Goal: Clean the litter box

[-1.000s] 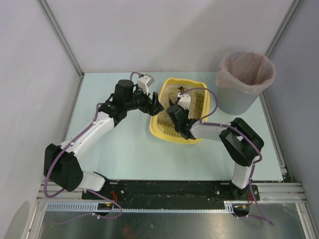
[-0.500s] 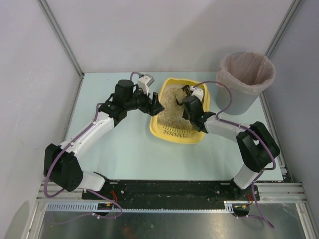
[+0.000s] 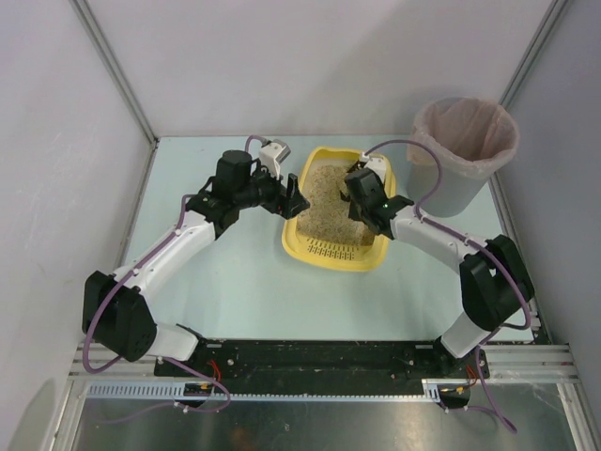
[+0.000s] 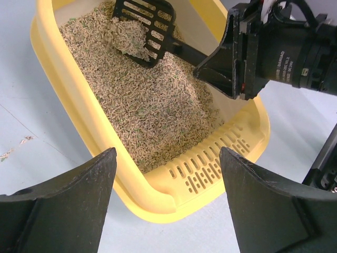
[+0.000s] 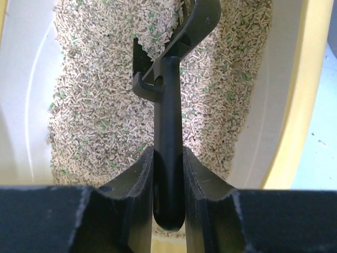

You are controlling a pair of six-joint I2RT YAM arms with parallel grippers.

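The yellow litter box (image 3: 328, 252) lies mid-table with beige litter inside and its slotted rim toward me. It also shows in the left wrist view (image 4: 210, 169) and the right wrist view (image 5: 311, 79). My left gripper (image 3: 294, 199) is open beside the tray's left rim, and its wide-apart fingers (image 4: 167, 158) frame the tray's slotted corner. My right gripper (image 3: 356, 194) is shut on the handle of the black slotted scoop (image 5: 169, 95), fingers (image 5: 168, 158) clamped on both sides. The scoop head (image 4: 143, 27) rests in the litter at the far end, with litter on it.
A grey round bin (image 3: 463, 155) with a pinkish bag liner stands at the back right, just beyond the tray. Grey walls close in on the table's left, back and right. The right arm's black wrist (image 4: 274, 47) hangs over the tray's right side.
My right arm has moved a little to the right and up, carrying the scoop along. The left arm and the tray have not moved.
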